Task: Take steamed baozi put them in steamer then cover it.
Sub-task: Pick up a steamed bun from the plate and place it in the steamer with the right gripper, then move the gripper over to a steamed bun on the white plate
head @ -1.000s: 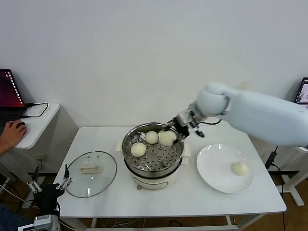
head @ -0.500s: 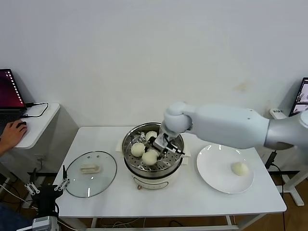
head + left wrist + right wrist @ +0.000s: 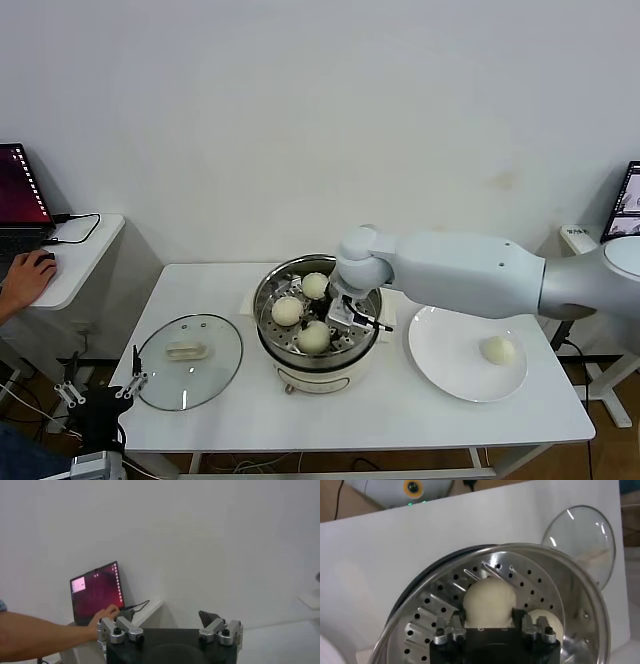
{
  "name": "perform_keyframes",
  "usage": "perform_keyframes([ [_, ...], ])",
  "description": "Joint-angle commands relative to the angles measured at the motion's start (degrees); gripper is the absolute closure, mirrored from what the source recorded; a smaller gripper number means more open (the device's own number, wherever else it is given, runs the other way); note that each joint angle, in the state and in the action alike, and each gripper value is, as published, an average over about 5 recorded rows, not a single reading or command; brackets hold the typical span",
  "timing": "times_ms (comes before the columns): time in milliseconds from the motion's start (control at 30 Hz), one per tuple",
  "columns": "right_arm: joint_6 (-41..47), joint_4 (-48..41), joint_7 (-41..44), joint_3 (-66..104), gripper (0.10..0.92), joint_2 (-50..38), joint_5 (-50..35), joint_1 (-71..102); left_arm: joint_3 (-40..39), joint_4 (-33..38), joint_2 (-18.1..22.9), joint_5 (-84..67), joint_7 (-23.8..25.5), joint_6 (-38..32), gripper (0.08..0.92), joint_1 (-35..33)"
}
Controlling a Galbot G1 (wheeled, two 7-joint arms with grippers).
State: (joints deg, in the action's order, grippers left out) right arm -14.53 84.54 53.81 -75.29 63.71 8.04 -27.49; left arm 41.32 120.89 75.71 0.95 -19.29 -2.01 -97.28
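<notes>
The steamer point(image 3: 268, 290) stands at the table's middle, on its cream-white base. Three steamed baozi lie in it: one at the back point(image 3: 315, 285), one at the left point(image 3: 287, 311), one at the front point(image 3: 311, 340). My right gripper point(image 3: 324, 327) reaches down into the basket and is opening to let go of the front baozi point(image 3: 489, 599), which rests on the perforated bottom point(image 3: 427, 615). A second bun point(image 3: 547, 621) shows beside it. A fourth baozi point(image 3: 498, 350) lies on the white plate point(image 3: 450, 365). The cover point(image 3: 188, 347) lies flat on the table's left. My left gripper point(image 3: 100, 388) is parked low at the left, open point(image 3: 170, 626).
A side table with a laptop point(image 3: 20, 195) and a person's hand point(image 3: 25, 275) stands at the far left; both also show in the left wrist view, the laptop point(image 3: 97, 595) and the person's arm point(image 3: 40, 635). My right arm spans the space between steamer and plate.
My right gripper carried a baozi from the steamer's back right rim down to the front of the basket. The left arm has not moved.
</notes>
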Motion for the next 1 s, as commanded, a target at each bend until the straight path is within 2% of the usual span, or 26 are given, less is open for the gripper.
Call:
perform_keyframes([
  [33,-0.36,0.37,0.07,1.54,0.246,-2.85,-0.29,-2.82,0.11,0.30,-0.29,-0.10,0.08,0.10,0.177,0.16],
  [200,6.31,1.05,1.69,4.67,0.204,-7.86,-6.51,-6.45,0.50,0.44,-0.98,-0.33,0.15,0.20,0.177,0.56],
  [467,28.55,6.03,4.41,5.84,0.202,-19.64,-17.32,-10.06,0.39,0.47,-2.29,-0.62,0.34,0.26,0.177,1.05],
  [567,34.28,8.54,3.78,5.76,0.203,-25.58,-19.34,-9.89,0.37,0.50,-2.87,-0.88,0.42,0.27,0.177,1.21],
  [767,35.49,9.42,4.78,7.89,0.203,-36.69,-16.27,-4.10,-0.38,0.38,-3.53,-0.99,0.62,0.26,0.177,1.63],
  [1000,31.26,5.06,7.91,19.08,0.203,-41.53,-8.65,11.06,-0.81,-0.08,-3.88,-0.94,0.67,0.26,0.177,1.72],
])
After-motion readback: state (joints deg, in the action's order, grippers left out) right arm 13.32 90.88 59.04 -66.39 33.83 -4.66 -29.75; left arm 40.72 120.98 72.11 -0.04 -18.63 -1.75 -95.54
